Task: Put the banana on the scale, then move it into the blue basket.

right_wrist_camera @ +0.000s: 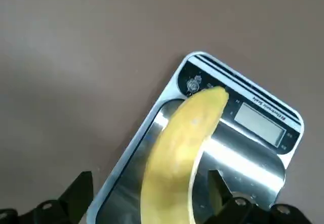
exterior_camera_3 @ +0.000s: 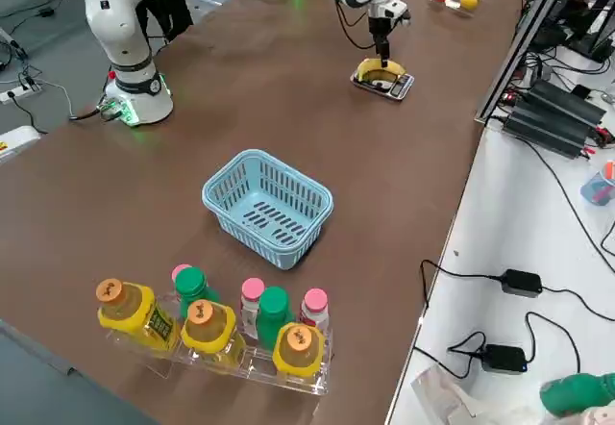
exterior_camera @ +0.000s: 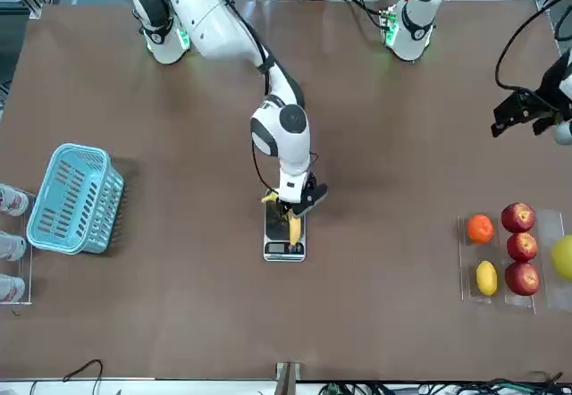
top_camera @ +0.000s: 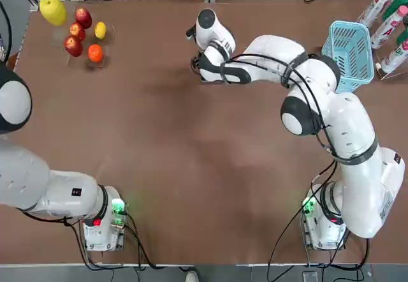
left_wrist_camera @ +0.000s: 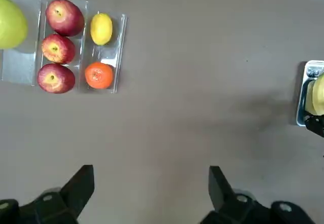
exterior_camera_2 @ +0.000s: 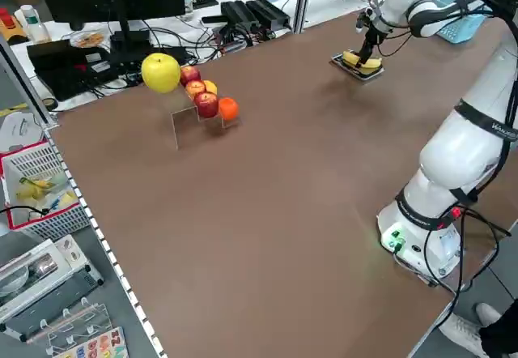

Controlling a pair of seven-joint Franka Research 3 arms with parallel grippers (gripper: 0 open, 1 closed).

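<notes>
1. Top view: the right gripper [top_camera: 203, 64] hung at about 12 o'clock on the table, hiding what lay under it. The light blue lattice-walled plastic basket [top_camera: 350, 51] stood well apart at its 3 o'clock, and the right arm was far the nearer one to it.

2. Front view: the small curved yellow banana [exterior_camera: 291, 225] lay on the flat black-topped, silver-rimmed scale [exterior_camera: 284, 245], directly below the right gripper [exterior_camera: 295, 218]. Its long axis ran along the scale's length, toward the display end at 6 o'clock.

3. Left side view: the banana [exterior_camera_2: 361, 61] rested on the scale [exterior_camera_2: 356, 66] with the fingers coming down over its middle.

4. Right side view: the basket [exterior_camera_3: 268, 204] sat near the scale [exterior_camera_3: 383, 81], toward 7 o'clock.

5. Right wrist view: both fingers stood spread, one on each side of the banana [right_wrist_camera: 181, 155], across its long axis and not pinching it. The next grasp probably needed only a straight closing.

6. Left wrist view: the left gripper [left_wrist_camera: 151, 189] idled with its fingers wide apart over bare table, holding nothing, far from the banana.
</notes>
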